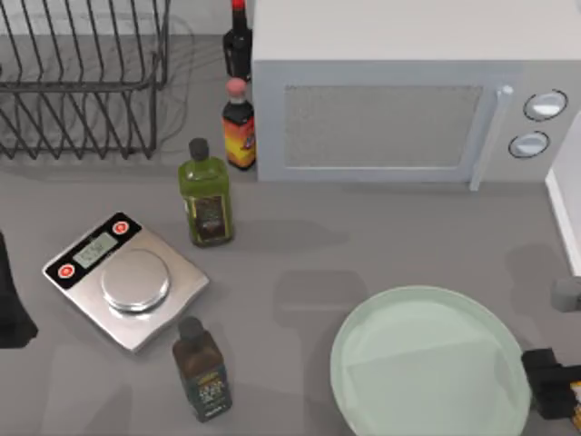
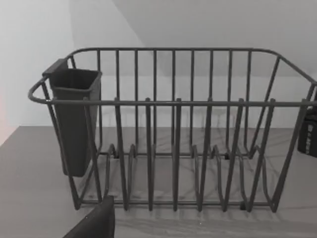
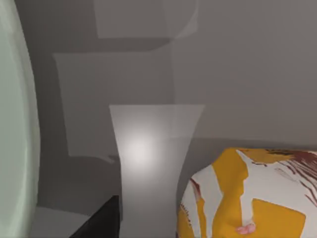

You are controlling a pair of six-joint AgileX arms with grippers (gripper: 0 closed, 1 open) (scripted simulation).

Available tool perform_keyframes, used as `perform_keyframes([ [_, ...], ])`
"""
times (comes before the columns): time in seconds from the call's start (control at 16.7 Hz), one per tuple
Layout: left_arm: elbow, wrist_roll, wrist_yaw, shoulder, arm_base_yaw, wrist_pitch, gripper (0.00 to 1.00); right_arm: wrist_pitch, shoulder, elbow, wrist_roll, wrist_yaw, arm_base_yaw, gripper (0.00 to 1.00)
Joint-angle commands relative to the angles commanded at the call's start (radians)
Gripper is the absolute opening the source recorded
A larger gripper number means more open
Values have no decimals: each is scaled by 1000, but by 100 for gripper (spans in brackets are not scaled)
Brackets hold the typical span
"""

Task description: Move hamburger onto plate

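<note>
The pale mint-green plate (image 1: 431,363) lies at the table's front right, and its rim (image 3: 15,124) also runs along one side of the right wrist view. The hamburger (image 3: 252,198), orange-yellow with whitish patches, rests on the grey table just outside the plate. In the top view a sliver of the hamburger (image 1: 576,400) peeks out at the right edge. My right gripper (image 1: 549,381) hovers over that spot, just right of the plate's rim. My left arm (image 1: 14,309) is parked at the table's left edge.
A silver scale (image 1: 127,277) sits front left, with a dark bottle (image 1: 201,368) before it and a green oil bottle (image 1: 207,195) behind it. Two sauce bottles (image 1: 239,127) stand beside the microwave (image 1: 408,100). A wire dish rack (image 2: 173,134) occupies the back left.
</note>
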Motion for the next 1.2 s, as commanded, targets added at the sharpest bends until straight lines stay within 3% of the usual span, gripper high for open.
perform_keyframes([
  [0.42,0,0,0,0,0,0,100,0,0,0,0,0,0,2],
  [0.9,0,0,0,0,0,0,100,0,0,0,0,0,0,0],
  [1.2,0,0,0,0,0,0,100,-163,-100,101,2,1,-1,0],
])
